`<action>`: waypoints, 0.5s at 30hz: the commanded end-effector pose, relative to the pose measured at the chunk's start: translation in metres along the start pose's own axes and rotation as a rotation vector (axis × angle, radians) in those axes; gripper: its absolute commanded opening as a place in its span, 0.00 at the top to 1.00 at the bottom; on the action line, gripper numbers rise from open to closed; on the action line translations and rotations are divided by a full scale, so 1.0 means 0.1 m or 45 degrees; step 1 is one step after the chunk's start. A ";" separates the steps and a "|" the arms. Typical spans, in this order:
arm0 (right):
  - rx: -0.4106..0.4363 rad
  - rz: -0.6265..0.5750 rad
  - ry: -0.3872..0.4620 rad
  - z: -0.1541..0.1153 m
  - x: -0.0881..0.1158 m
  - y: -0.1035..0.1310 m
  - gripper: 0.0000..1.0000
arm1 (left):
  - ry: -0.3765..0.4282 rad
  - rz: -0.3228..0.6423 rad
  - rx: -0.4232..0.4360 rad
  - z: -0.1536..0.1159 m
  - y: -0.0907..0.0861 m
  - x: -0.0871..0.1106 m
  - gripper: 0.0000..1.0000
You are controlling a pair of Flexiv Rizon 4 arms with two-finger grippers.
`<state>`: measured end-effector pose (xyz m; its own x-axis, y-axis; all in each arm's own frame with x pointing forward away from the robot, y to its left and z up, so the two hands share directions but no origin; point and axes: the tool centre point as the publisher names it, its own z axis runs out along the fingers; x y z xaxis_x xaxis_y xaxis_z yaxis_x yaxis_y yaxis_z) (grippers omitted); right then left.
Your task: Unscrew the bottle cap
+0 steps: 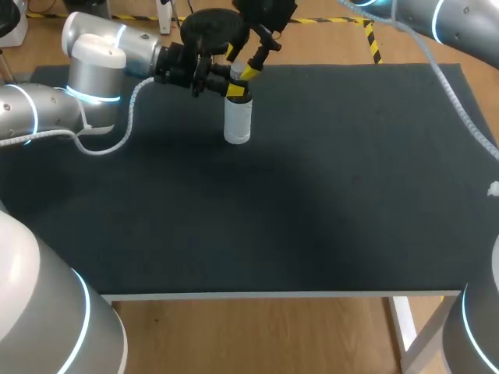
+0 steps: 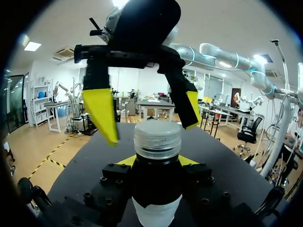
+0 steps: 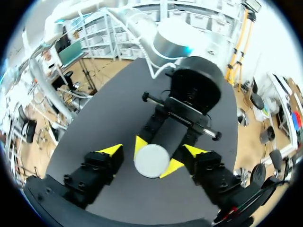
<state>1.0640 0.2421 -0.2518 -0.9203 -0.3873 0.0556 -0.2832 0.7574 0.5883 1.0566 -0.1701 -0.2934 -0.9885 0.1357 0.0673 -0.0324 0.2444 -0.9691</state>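
Observation:
A white bottle [image 1: 237, 121] with a dark neck stands upright at the back of the black mat. Its pale ribbed cap [image 2: 157, 138] sits on top, also seen from above as the cap [image 3: 151, 160]. My left gripper [image 2: 156, 161] comes in from the side and is shut on the bottle's neck just under the cap; in the head view it is the left gripper [image 1: 231, 87]. My right gripper [image 3: 153, 151] hangs over the cap, open. Its yellow fingertips [image 2: 100, 113] stand on either side of the cap without touching it.
The black mat [image 1: 327, 195] spreads wide and bare in front of and to the right of the bottle. A small white object [image 1: 493, 188] lies at the mat's right edge. The table's white front edge [image 1: 281, 294] runs below.

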 end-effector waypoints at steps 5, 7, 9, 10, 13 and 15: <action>0.091 0.140 -0.127 -0.03 0.11 -0.04 0.00 | 0.006 -0.001 0.000 0.00 0.01 -0.02 1.00; 0.130 0.184 -0.159 -0.03 0.11 -0.06 0.00 | 0.006 -0.001 0.000 0.00 0.01 -0.02 1.00; 0.145 0.210 -0.186 -0.04 0.11 -0.07 0.00 | 0.006 -0.001 0.000 0.00 0.01 -0.02 1.00; 0.156 0.218 -0.197 -0.04 0.10 -0.07 0.00 | 0.006 -0.001 0.000 0.00 0.01 -0.02 1.00; 0.177 0.240 -0.230 -0.04 0.09 -0.06 0.00 | 0.006 -0.001 0.000 0.00 0.01 -0.02 1.00; 0.185 0.249 -0.237 -0.05 0.09 -0.05 0.00 | 0.006 -0.001 0.000 0.00 0.01 -0.02 1.00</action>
<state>1.0661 0.2340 -0.2550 -0.9867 -0.1577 0.0386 -0.1214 0.8746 0.4695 1.0567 -0.1702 -0.2934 -0.9884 0.1360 0.0675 -0.0326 0.2444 -0.9691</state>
